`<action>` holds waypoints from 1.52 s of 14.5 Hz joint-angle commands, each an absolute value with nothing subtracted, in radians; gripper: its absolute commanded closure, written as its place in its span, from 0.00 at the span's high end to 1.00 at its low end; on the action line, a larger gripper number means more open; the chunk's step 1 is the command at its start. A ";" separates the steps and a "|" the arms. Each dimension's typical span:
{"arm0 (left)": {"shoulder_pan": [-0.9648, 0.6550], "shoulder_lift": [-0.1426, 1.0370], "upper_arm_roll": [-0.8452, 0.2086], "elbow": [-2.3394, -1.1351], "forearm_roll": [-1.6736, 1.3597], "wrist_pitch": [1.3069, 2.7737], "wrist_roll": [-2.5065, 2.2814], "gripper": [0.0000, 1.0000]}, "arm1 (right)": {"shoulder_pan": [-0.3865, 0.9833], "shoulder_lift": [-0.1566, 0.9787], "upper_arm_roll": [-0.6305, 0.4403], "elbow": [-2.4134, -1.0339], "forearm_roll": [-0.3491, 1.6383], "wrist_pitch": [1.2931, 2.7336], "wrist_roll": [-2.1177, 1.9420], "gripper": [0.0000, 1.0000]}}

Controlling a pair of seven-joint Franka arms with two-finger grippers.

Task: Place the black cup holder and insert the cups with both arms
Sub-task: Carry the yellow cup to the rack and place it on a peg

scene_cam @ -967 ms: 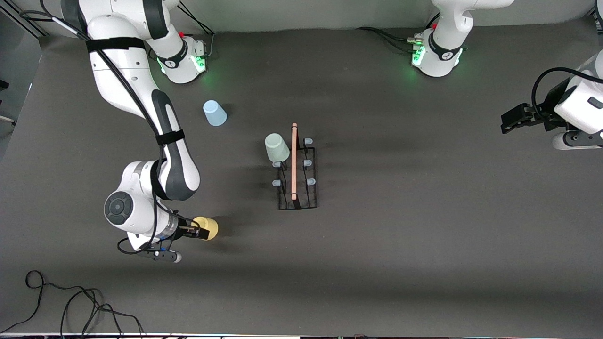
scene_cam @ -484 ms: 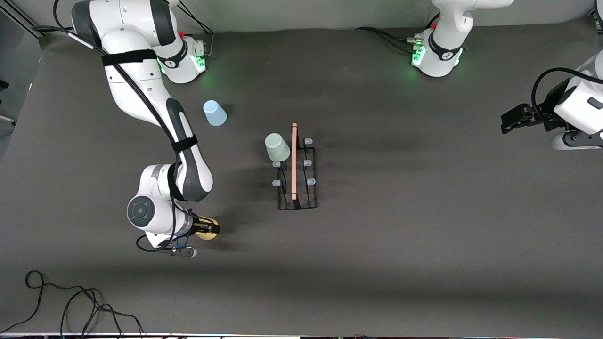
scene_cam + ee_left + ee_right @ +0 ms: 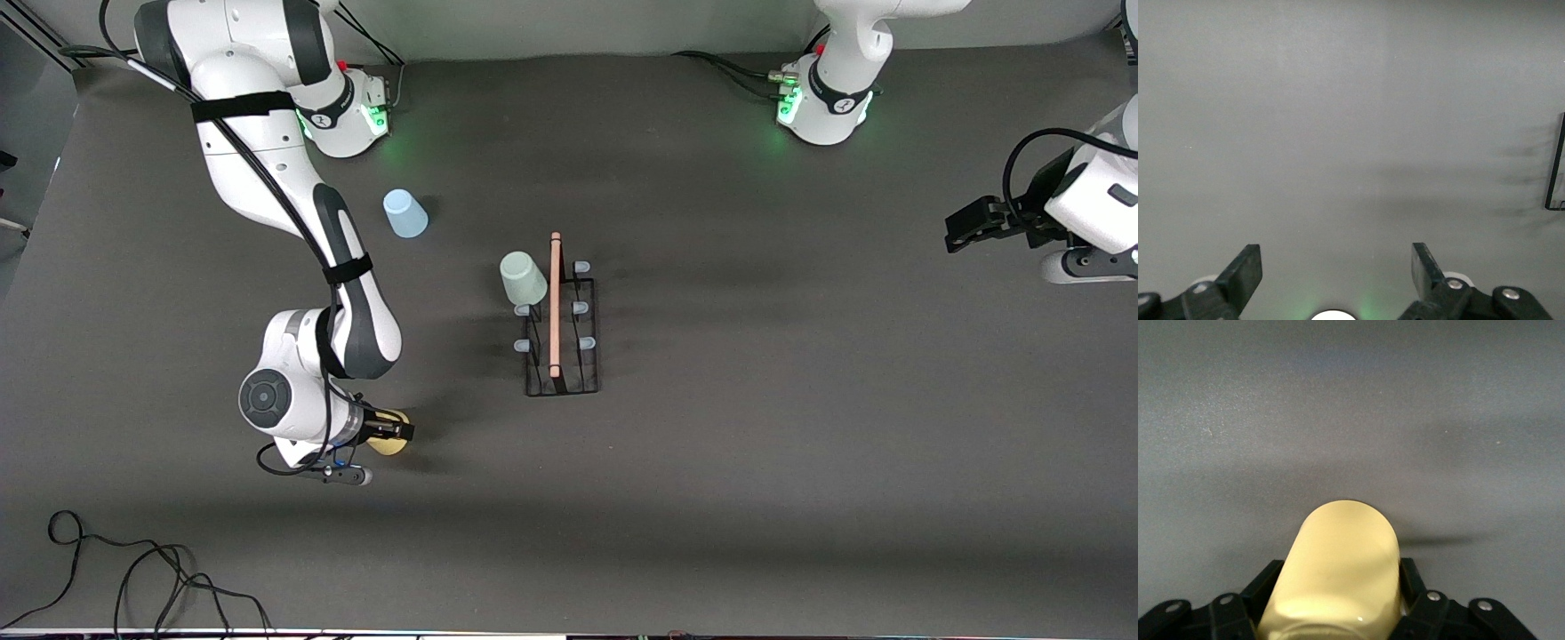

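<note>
The jaws of the right gripper [image 3: 397, 433] are closing on the yellow cup [image 3: 1338, 570], one finger [image 3: 1261, 583] on each side of it, the cup's closed end pointing away from the wrist. The gripper sits low over the table [image 3: 756, 462], toward the right arm's end and nearer the front camera than the holder and the other cups. The jaws of the left gripper [image 3: 1337, 268] stand wide apart with nothing between them; that gripper [image 3: 965, 224] waits in the air at the left arm's end of the table, by the table's edge.

Well away from the closing jaws, about mid-table and farther from the front camera, stands the black cup holder [image 3: 560, 351], its wooden rod [image 3: 555, 302] running along the top and pale blue caps [image 3: 581, 308] on its prongs. The pale green cup [image 3: 523, 278] hangs on a prong on the side facing the right arm, at the end farther from the front camera. The light blue cup [image 3: 404, 214] stands upside down on the table, apart from the holder, farther still from the front camera and close to the right arm's base [image 3: 347, 116].

The table top is a flat dark grey mat, matte and softly shadowed. A pale wall [image 3: 578, 27] rises at the arms' bases, and a loose black cable [image 3: 133, 578] curls on the mat's edge nearest the front camera.
</note>
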State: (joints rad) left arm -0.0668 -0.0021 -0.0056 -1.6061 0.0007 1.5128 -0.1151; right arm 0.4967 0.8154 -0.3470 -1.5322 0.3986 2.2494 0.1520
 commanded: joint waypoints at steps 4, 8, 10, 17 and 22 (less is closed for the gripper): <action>-0.081 -0.012 0.005 -1.617 0.017 1.528 -0.106 1.00 | 0.505 0.637 -0.362 -1.542 0.414 2.018 0.140 0.00; -0.081 -0.011 0.005 -1.617 0.017 1.528 -0.104 1.00 | 0.586 0.483 -0.365 -1.543 0.332 1.852 0.335 0.00; -0.081 -0.011 0.005 -1.617 0.017 1.528 -0.104 1.00 | 0.673 0.460 -0.364 -1.540 0.318 1.842 0.493 0.00; -0.081 -0.011 0.005 -1.617 0.017 1.528 -0.104 1.00 | 0.825 0.515 -0.359 -1.497 0.321 1.986 0.871 0.00; -0.081 -0.008 0.005 -1.617 0.017 1.528 -0.104 1.00 | 0.862 0.578 -0.356 -1.496 0.328 2.103 0.942 0.00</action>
State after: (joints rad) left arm -0.0677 -0.0003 -0.0052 -1.6101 0.0017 1.5152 -0.1151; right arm 0.8476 0.5571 -0.3477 -1.5127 0.3296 2.0779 0.9087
